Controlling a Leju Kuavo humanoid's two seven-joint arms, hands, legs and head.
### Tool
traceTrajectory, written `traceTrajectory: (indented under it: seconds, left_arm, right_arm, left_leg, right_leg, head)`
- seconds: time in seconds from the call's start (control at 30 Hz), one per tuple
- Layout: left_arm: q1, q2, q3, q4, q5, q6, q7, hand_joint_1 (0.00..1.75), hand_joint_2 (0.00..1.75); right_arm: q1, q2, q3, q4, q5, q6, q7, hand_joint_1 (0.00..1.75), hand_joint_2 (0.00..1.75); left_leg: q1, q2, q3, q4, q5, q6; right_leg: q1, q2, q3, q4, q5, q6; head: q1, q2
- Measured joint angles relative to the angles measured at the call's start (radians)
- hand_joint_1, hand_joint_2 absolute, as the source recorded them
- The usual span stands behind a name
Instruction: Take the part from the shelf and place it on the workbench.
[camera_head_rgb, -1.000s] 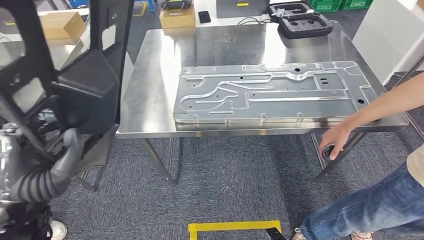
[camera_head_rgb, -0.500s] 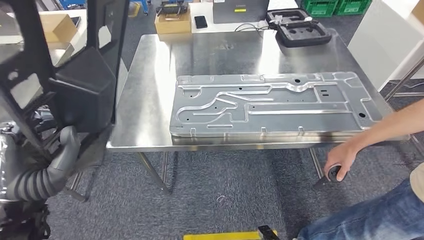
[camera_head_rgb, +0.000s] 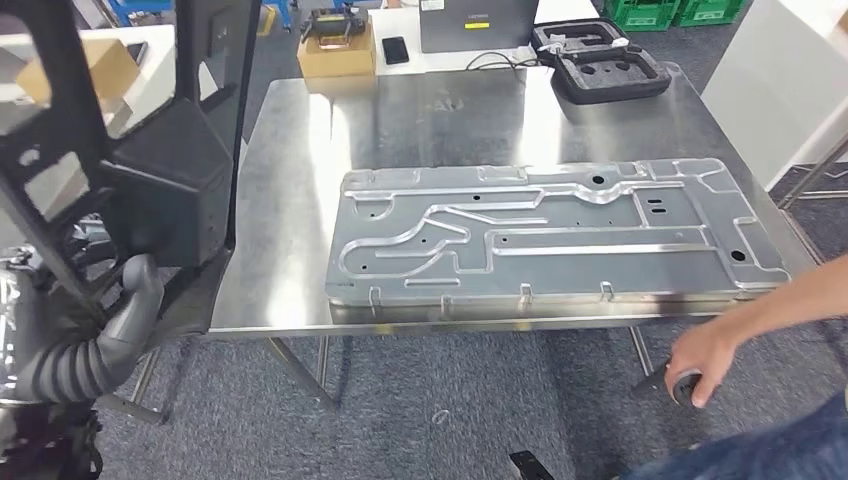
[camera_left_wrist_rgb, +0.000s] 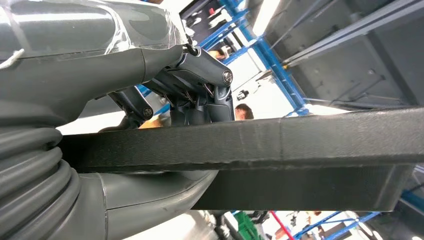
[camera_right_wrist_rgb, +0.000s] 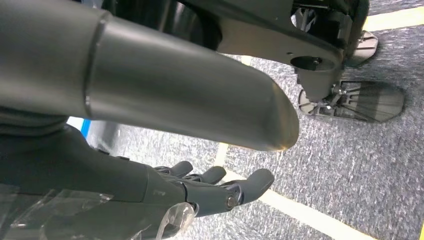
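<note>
1. My view has swung since a second ago: the bench (camera_head_rgb: 300, 200) and the stamped metal panel (camera_head_rgb: 545, 240) lying flat on it now sit lower in the frame. That is my camera moving, not the things.
2. The person's hand (camera_head_rgb: 700, 360), lower right, has dropped further below the bench edge, gripping a small dark object.
3. My left robot hand (camera_left_wrist_rgb: 195, 95) is clamped on the black part (camera_head_rgb: 165, 170), which fills the left side of the frame, beside the bench and not on it.
4. My right robot hand (camera_right_wrist_rgb: 215, 190) hangs over the floor, fingers apart, holding nothing.
5. The black foam case (camera_head_rgb: 600, 60) sits open at the bench's far right corner; I cannot tell its contents.
</note>
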Motion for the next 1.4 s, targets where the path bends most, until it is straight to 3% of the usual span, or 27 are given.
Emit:
traceTrajectory:
  seconds: [0.1, 0.13, 0.17, 0.2, 0.23, 0.3, 0.37, 0.43, 0.5, 0.57, 0.63, 0.67, 0.7, 0.73, 0.8, 0.87, 1.0, 1.13, 1.2, 1.27, 1.33, 1.37, 1.4]
  left_arm:
    - [0.0, 0.002, 0.0, 0.0, 0.0, 0.0, 0.0, 1.75, 1.75]
    - [0.001, 0.002, 0.0, 0.0, 0.001, 0.0, 0.0, 1.75, 1.75]
    - [0.002, 0.002, 0.0, 0.0, 0.001, 0.0, 0.0, 1.75, 1.75]
    - [0.003, 0.002, 0.0, 0.0, 0.001, 0.0, 0.001, 1.75, 1.75]
    - [0.003, 0.002, 0.0, 0.0, 0.001, 0.0, 0.0, 1.75, 1.75]
    - [0.003, 0.002, 0.0, 0.0, 0.001, -0.001, 0.0, 1.75, 1.75]
    - [0.003, 0.002, 0.001, 0.0, 0.001, -0.002, 0.0, 1.75, 1.75]
    - [0.004, 0.002, 0.001, 0.0, 0.001, -0.004, 0.0, 1.75, 1.75]
    - [0.004, 0.002, 0.001, 0.0, 0.001, -0.004, 0.0, 1.75, 1.75]
    - [0.005, 0.002, -0.001, 0.0, 0.002, -0.005, 0.0, 1.75, 1.75]
    - [0.008, 0.002, -0.003, 0.0, 0.004, -0.008, 0.0, 1.75, 1.75]
    - [0.01, 0.002, -0.005, 0.0, 0.004, -0.008, 0.0, 1.75, 1.75]
    - [0.011, 0.002, -0.006, 0.001, 0.004, -0.009, 0.0, 1.75, 1.75]
    - [0.012, 0.002, -0.006, 0.001, 0.004, -0.009, 0.0, 1.75, 1.75]
    - [0.012, 0.002, -0.007, 0.001, 0.005, -0.011, 0.0, 1.75, 1.75]
    - [0.013, 0.001, -0.007, 0.001, 0.008, -0.017, -0.001, 1.75, 1.75]
    - [0.012, 0.001, -0.007, 0.003, 0.02, -0.03, -0.007, 1.75, 1.75]
    - [0.01, 0.001, -0.006, 0.003, 0.023, -0.034, -0.011, 1.75, 1.75]
    - [0.01, 0.0, -0.007, 0.003, 0.023, -0.035, -0.012, 1.75, 1.75]
    - [0.013, 0.0, -0.012, 0.007, 0.022, -0.038, -0.011, 1.75, 1.75]
    - [0.012, -0.001, -0.02, 0.012, 0.004, -0.043, 0.0, 1.75, 1.75]
    - [0.01, -0.001, -0.023, 0.014, -0.014, -0.049, 0.013, 1.75, 1.75]
    - [0.006, -0.002, -0.026, 0.016, -0.036, -0.059, 0.03, 1.75, 1.75]
  right_arm:
    - [0.001, 0.001, 0.001, 0.0, -0.003, 0.004, 0.0, 0.0, 0.0]
    - [0.001, 0.002, 0.001, 0.0, -0.005, 0.005, 0.0, 0.0, 0.0]
    - [0.001, 0.002, 0.001, 0.0, -0.006, 0.005, 0.0, 0.0, 0.0]
    - [0.002, 0.003, 0.001, 0.0, -0.007, 0.005, 0.0, 0.0, 0.0]
    - [0.002, 0.003, 0.002, 0.0, -0.008, 0.005, 0.0, 0.0, 0.0]
    - [0.001, 0.008, 0.003, 0.0, -0.009, 0.007, 0.0, 0.0, 0.0]
    - [-0.002, 0.014, 0.004, 0.0, -0.011, 0.011, 0.0, 0.0, 0.0]
    - [-0.005, 0.017, 0.005, 0.0, -0.012, 0.016, 0.0, 0.0, 0.0]
    - [-0.006, 0.019, 0.006, 0.0, -0.013, 0.018, 0.0, 0.0, 0.0]
    - [-0.007, 0.019, 0.007, 0.001, -0.014, 0.02, 0.0, 0.0, 0.0]
    - [-0.008, 0.019, 0.007, 0.001, -0.015, 0.02, 0.0, 0.0, 0.0]
    - [-0.008, 0.019, 0.007, 0.001, -0.016, 0.02, 0.0, 0.0, 0.0]
    - [-0.007, 0.019, 0.007, 0.001, -0.016, 0.02, 0.0, 0.0, 0.0]
    - [-0.006, 0.019, 0.007, 0.002, -0.017, 0.021, 0.0, 0.0, 0.0]
    - [-0.004, 0.02, 0.008, 0.003, -0.017, 0.021, 0.0, 0.0, 0.0]
    - [-0.006, 0.021, 0.008, 0.004, -0.017, 0.022, 0.0, 0.0, 0.0]
    - [-0.013, 0.029, 0.008, 0.006, -0.018, 0.023, 0.0, 0.0, 0.0]
    - [-0.014, 0.031, 0.008, 0.006, -0.018, 0.023, 0.0, 0.0, 0.0]
    - [-0.014, 0.031, 0.008, 0.006, -0.018, 0.023, 0.0, 0.0, 0.0]
    - [-0.014, 0.033, 0.008, 0.006, -0.019, 0.023, 0.0, 0.0, 0.0]
    - [-0.014, 0.034, 0.008, 0.007, -0.02, 0.023, 0.0, 0.0, 0.0]
    - [-0.014, 0.035, 0.008, 0.007, -0.02, 0.023, 0.0, 0.0, 0.0]
    - [-0.016, 0.037, 0.008, 0.008, -0.02, 0.023, 0.0, 0.0, 0.0]
  left_leg:
    - [0.024, 0.011, -0.138, 0.223, -0.068, -0.035]
    - [0.031, 0.013, -0.178, 0.272, -0.094, -0.042]
    - [0.036, 0.015, -0.203, 0.285, -0.104, -0.045]
    - [0.039, 0.016, -0.207, 0.259, -0.09, -0.044]
    - [0.04, 0.017, -0.195, 0.2, -0.052, -0.041]
    - [0.032, 0.019, -0.153, 0.043, 0.063, -0.023]
    - [0.02, 0.019, -0.129, -0.051, 0.127, -0.005]
    - [0.018, 0.016, -0.108, -0.078, 0.131, 0.002]
    - [0.022, 0.015, -0.076, -0.092, 0.133, 0.007]
    - [0.022, 0.015, -0.057, -0.094, 0.128, 0.016]
    - [0.017, 0.014, -0.049, -0.094, 0.117, 0.024]
    - [0.015, 0.012, -0.042, -0.094, 0.11, 0.026]
    - [0.014, 0.01, -0.034, -0.093, 0.101, 0.026]
    - [0.014, 0.008, -0.022, -0.092, 0.092, 0.025]
    - [0.013, 0.005, 0.0, -0.085, 0.07, 0.018]
    - [0.01, 0.004, 0.008, -0.079, 0.051, 0.009]
    - [0.009, 0.007, -0.006, -0.036, 0.036, -0.008]
    - [0.013, 0.01, -0.032, 0.016, 0.028, -0.019]
    - [0.019, 0.011, -0.066, 0.074, 0.01, -0.029]
    - [0.037, 0.014, -0.149, 0.182, -0.028, -0.049]
    - [0.05, 0.018, -0.161, 0.135, 0.012, -0.055]
    - [0.048, 0.018, -0.128, 0.045, 0.06, -0.05]
    - [0.043, 0.019, -0.103, -0.019, 0.088, -0.043]
  right_leg:
    - [-0.005, 0.0, 0.021, -0.001, -0.02, -0.003]
    - [-0.006, 0.001, 0.029, -0.001, -0.028, -0.002]
    - [-0.007, 0.002, 0.039, -0.001, -0.037, 0.0]
    - [-0.007, 0.002, 0.052, -0.001, -0.046, 0.001]
    - [-0.007, 0.002, 0.067, -0.002, -0.056, 0.003]
    - [-0.008, 0.003, 0.093, -0.008, -0.072, 0.008]
    - [-0.007, 0.006, 0.112, -0.019, -0.081, 0.018]
    - [-0.005, 0.007, 0.128, -0.025, -0.078, 0.03]
    - [-0.002, 0.006, 0.128, 0.008, -0.089, 0.035]
    - [0.0, 0.006, 0.068, 0.124, -0.135, 0.033]
    - [0.003, 0.006, -0.025, 0.256, -0.193, 0.033]
    - [0.005, 0.006, -0.055, 0.282, -0.207, 0.034]
    - [0.006, 0.006, -0.066, 0.268, -0.199, 0.035]
    - [0.006, 0.006, -0.057, 0.216, -0.164, 0.035]
    - [0.007, 0.005, -0.017, 0.069, -0.059, 0.033]
    - [0.009, 0.003, 0.007, -0.011, -0.004, 0.024]
    - [0.001, 0.001, 0.018, -0.017, 0.004, 0.005]
    - [-0.003, 0.001, 0.022, -0.018, 0.003, 0.002]
    - [-0.004, 0.001, 0.022, -0.018, 0.0, 0.0]
    - [-0.006, 0.003, 0.028, -0.018, -0.01, 0.002]
    - [-0.008, 0.004, 0.043, -0.018, -0.023, 0.007]
    - [-0.009, 0.005, 0.05, -0.02, -0.026, 0.009]
    - [-0.01, 0.005, 0.055, -0.023, -0.028, 0.012]
  head:
    - [-0.003, 0.0]
    - [-0.004, 0.0]
    - [-0.004, 0.0]
    - [-0.004, 0.0]
    - [-0.004, 0.0]
    - [-0.004, 0.0]
    - [-0.005, 0.0]
    - [-0.005, 0.0]
    - [-0.004, 0.0]
    - [-0.002, 0.0]
    - [0.0, 0.0]
    - [0.0, 0.0]
    - [0.001, 0.0]
    - [0.001, 0.0]
    - [0.001, 0.0]
    - [0.001, 0.0]
    - [-0.001, 0.0]
    - [-0.003, 0.0]
    - [-0.003, 0.0]
    - [-0.004, 0.0]
    - [-0.004, 0.0]
    - [-0.004, 0.0]
    - [-0.004, 0.0]
